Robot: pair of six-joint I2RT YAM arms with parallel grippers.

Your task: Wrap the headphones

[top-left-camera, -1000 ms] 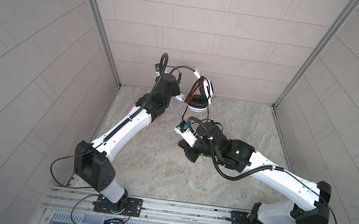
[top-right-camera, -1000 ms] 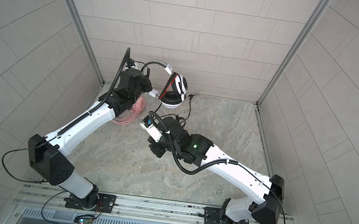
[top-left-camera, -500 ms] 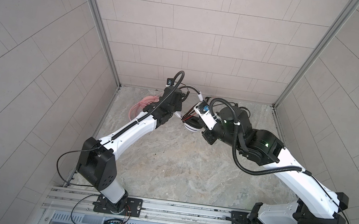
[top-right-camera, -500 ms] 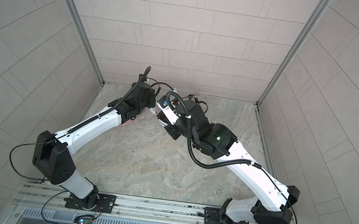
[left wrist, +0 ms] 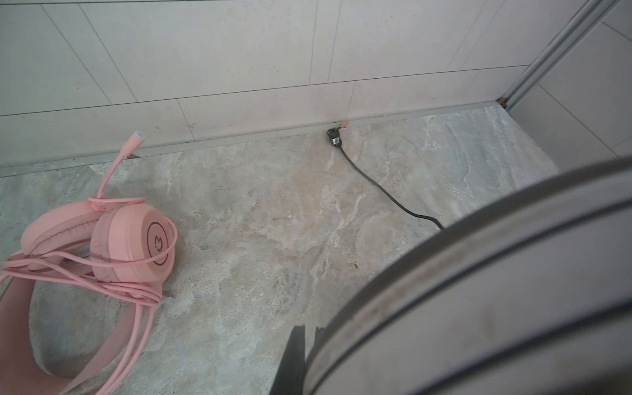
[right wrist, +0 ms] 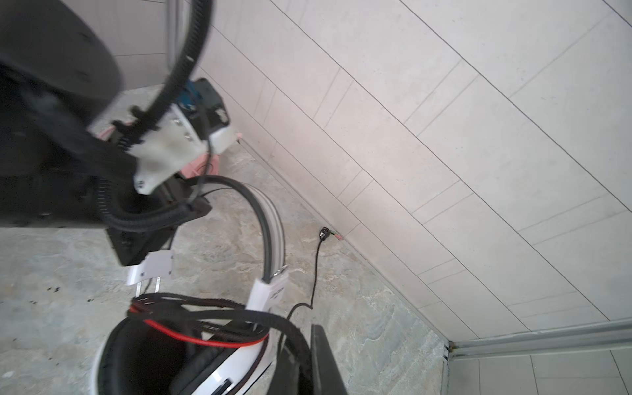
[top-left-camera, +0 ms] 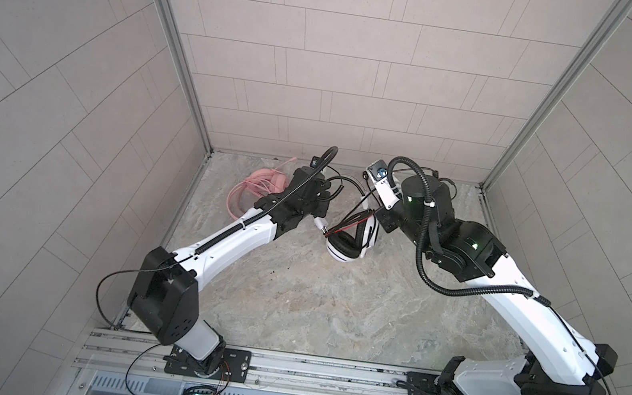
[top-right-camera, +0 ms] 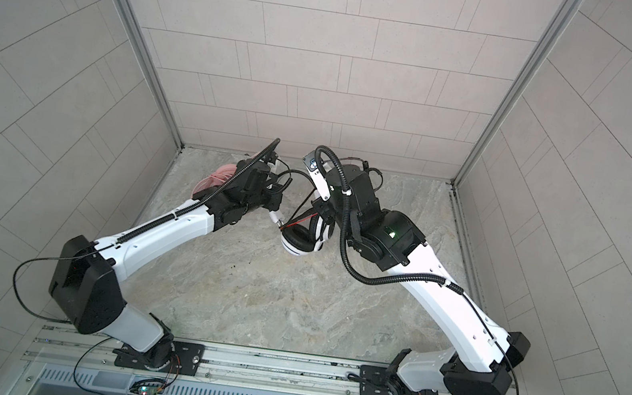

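Midway through winding the black cable (right wrist: 205,304) round the striped headset (top-left-camera: 349,245), held up over the back of the floor (top-left-camera: 292,296) by the left gripper (top-left-camera: 314,211) shut on its headband (right wrist: 270,219), right gripper (top-left-camera: 383,221) closed apparently on the cable; next needing another taut loop.

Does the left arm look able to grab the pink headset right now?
Probably not yet. The pink headset lies close by, nothing in the way, but the left arm's jaws are shut on the white headset's band.

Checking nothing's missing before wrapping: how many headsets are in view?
2. The pink headset lies at back left; the white-and-black headset is at back centre. None seem hidden.
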